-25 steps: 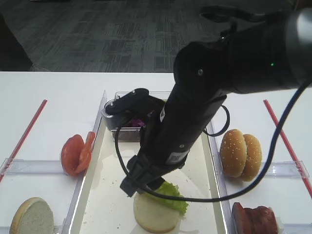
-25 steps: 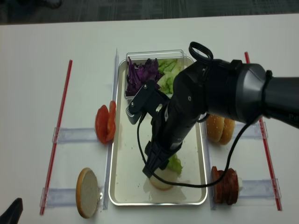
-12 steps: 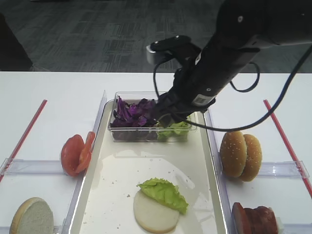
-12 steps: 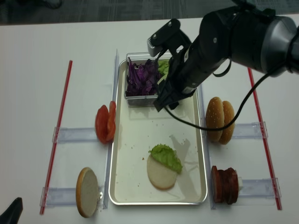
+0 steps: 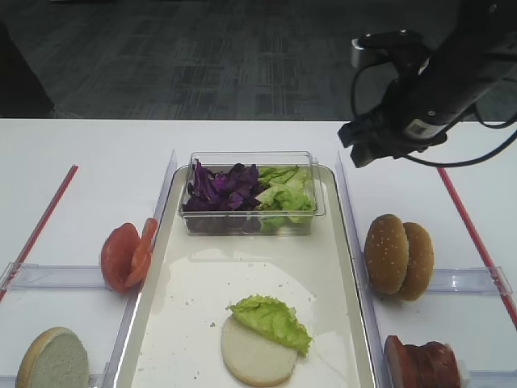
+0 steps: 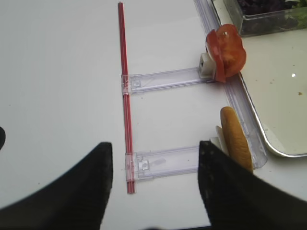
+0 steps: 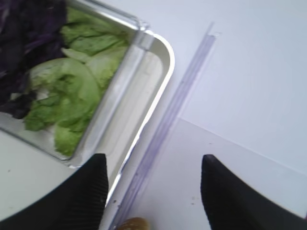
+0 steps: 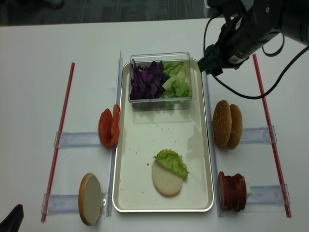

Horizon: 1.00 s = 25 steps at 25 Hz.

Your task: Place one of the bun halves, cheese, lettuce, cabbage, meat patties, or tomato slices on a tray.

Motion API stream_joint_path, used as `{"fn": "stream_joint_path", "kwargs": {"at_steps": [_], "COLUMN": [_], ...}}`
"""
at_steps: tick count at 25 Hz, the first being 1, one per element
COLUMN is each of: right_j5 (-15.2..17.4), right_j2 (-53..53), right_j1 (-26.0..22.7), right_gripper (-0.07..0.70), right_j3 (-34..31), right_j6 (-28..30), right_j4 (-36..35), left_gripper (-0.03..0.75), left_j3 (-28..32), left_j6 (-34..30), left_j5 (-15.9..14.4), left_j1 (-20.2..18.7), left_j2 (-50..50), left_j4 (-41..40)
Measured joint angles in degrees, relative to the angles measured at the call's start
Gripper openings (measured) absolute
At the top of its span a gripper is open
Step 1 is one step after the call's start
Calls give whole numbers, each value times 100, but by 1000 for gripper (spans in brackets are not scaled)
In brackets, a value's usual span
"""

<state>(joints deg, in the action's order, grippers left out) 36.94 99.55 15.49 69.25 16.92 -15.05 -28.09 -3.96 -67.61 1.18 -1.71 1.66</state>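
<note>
Green lettuce [image 5: 271,321] near right pincer [image 5: 361,145].

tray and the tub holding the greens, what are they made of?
Tray: looks like metal, cream matte floor with a shiny silvery rolled rim that catches highlights in the right wrist view. Tub: clear, glossy plastic by the look; cabbage and lettuce show through its walls.

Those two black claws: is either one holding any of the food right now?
No. The right gripper is open and empty above the white table; the left gripper is open and empty too.
</note>
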Motion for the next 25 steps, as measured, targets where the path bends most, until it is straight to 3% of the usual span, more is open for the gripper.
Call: {"fn": "stream_joint_path", "kwargs": {"at_steps": [11,25], "right_j5": [123,449], "right_j2": [0,-385], "right_j1": [-1228,-1456], "right_gripper": [457,457], "right_j3": [0,-164], "right_j6": [-545,-823], "right_j4": [429,765], "left_gripper": [366,366], "left_j3": [0,0], "left_j6": [0,0], "left_j5": [0,0], "left_j1": [0,0], "left_j2": [0,0], "left_j4": [0,0]}}
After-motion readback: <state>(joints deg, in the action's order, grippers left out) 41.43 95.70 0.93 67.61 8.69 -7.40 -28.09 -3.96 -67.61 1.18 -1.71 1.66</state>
